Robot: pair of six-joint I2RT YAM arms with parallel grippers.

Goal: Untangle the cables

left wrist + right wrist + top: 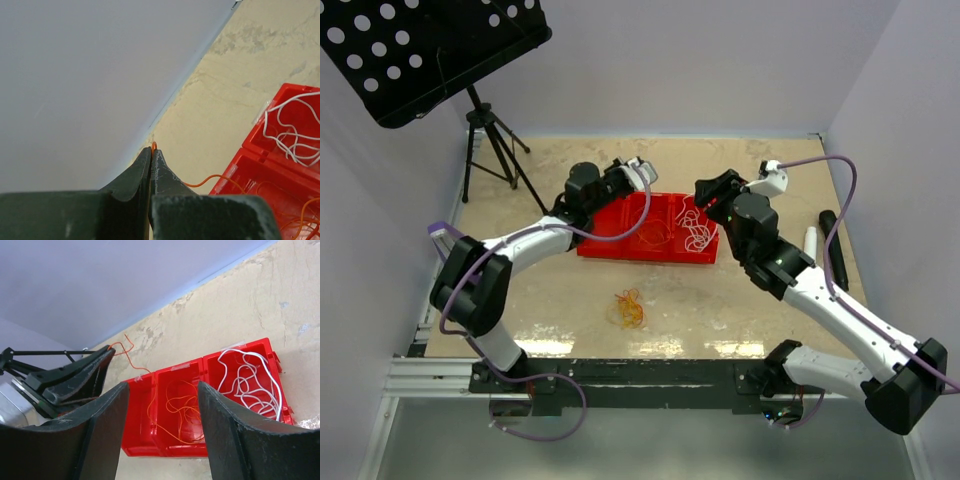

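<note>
Clamping a thin orange cable [210,178] between fingers pressed fully together, the left claw [152,150] hangs above the table [720,310] beside the red tray [610,245]; the cable loops over the fingertips and trails down into the tray. The right claw [162,387] stands apart with nothing between its fingers, raised over the tray. More orange cable lies loosely coiled in the middle compartment, a white cable [250,380] fills the right compartment, and a separate orange-and-red tangle [628,310] rests on the table in front of the tray, well apart from both claws
</note>
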